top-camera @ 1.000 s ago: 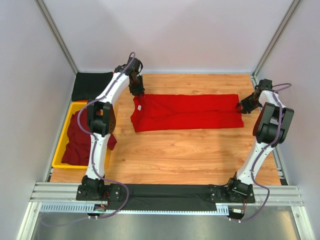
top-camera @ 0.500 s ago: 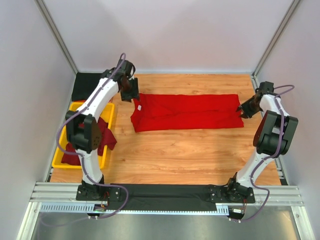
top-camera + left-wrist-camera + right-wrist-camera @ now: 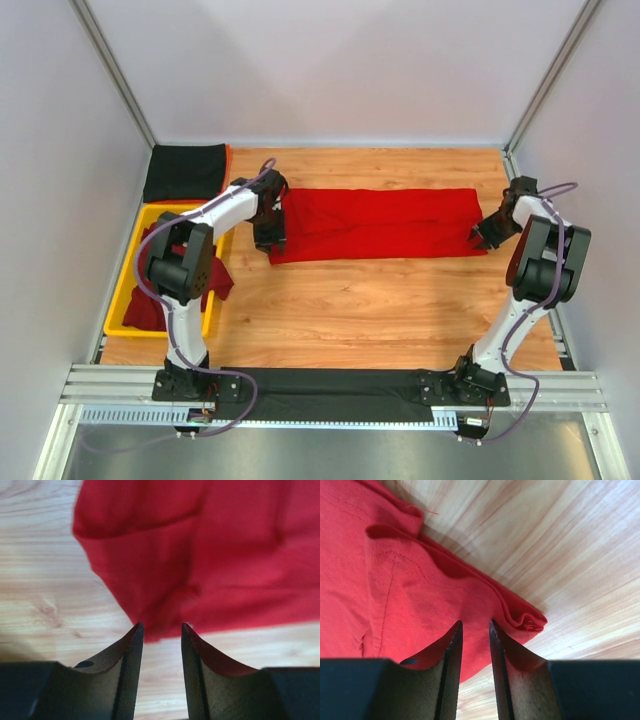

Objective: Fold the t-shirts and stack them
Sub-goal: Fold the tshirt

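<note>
A bright red t-shirt [image 3: 380,222] lies folded into a long strip across the back of the wooden table. My left gripper [image 3: 270,240] is low at its near left corner. In the left wrist view the left gripper [image 3: 161,627] is open, with nothing between the fingers, and the red t-shirt [image 3: 200,555] edge lies just beyond the tips. My right gripper [image 3: 482,236] is at the near right corner. In the right wrist view the right gripper [image 3: 475,623] hovers narrowly open over the red t-shirt [image 3: 395,580], beside its bunched corner [image 3: 527,620].
A yellow tray [image 3: 128,285] at the left edge holds dark maroon t-shirts [image 3: 150,300]. A folded black t-shirt [image 3: 185,170] lies at the back left corner. Bare wood [image 3: 350,310] stretches between the red strip and the arm bases. Walls close in on both sides.
My left gripper has come from the shirt's far left corner to its near left corner and opened. The right gripper has shifted slightly nearer along the right end.
</note>
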### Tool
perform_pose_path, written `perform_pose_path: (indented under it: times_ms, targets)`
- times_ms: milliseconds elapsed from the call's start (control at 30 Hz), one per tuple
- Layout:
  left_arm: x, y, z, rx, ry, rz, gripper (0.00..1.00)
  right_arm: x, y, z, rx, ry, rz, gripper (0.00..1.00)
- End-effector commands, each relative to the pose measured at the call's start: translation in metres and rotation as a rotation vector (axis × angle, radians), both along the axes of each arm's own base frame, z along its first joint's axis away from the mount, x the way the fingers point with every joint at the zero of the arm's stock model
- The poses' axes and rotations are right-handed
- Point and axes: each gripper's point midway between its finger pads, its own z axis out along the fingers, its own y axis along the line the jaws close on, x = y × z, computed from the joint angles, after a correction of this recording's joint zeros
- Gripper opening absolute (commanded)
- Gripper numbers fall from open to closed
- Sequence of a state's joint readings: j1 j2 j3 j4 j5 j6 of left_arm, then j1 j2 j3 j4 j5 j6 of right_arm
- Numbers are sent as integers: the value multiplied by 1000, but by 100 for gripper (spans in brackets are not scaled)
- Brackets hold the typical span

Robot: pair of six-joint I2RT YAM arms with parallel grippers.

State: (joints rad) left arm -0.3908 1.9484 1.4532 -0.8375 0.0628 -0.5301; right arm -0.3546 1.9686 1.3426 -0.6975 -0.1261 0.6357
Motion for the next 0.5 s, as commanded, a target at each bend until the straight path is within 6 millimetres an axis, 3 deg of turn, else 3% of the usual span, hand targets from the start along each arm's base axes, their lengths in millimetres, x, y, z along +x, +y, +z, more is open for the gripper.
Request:
perform_pose_path:
  times_ms: [0, 133, 300, 467]
  targets:
    - [6, 20, -13, 117, 5, 61, 42, -21, -13, -21, -86, 67, -31, 30]
    - [10, 41, -8, 237, -13, 77, 42, -31, -16, -22, -99, 75, -48, 28]
    - [9, 46, 0, 262, -14, 72, 45, -43, -18, -12, -134, 76, -66, 27]
    - [1, 59, 14, 325, 6, 69, 46, -51, -12, 10, -142, 27, -71, 28]
